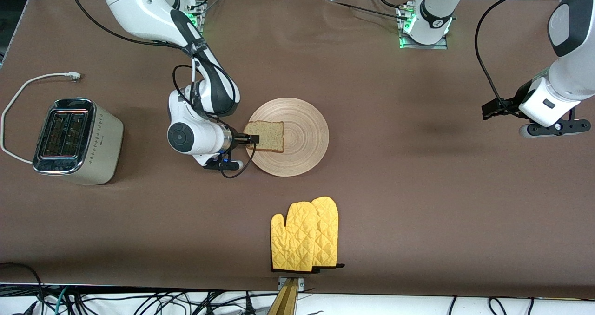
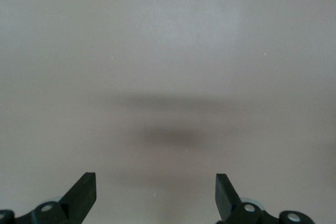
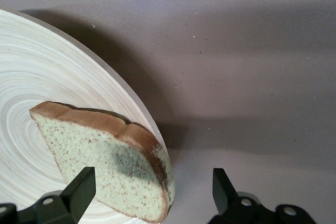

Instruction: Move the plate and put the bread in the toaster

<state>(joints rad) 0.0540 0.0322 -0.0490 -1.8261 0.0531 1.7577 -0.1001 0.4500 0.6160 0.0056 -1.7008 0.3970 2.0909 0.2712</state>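
Right gripper released, fingers spread at the edge of the bread, bread lying on the plate mid-table, toaster at the right arm's end, left gripper released, waiting over bare table.

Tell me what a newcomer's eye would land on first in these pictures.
First, the right gripper, open, at the edge of the bread that lies on the plate mid-table. Next, the bright yellow oven mitts, nearer the front camera than the plate. Then the toaster at the right arm's end of the table, while the left gripper waits open above bare table.
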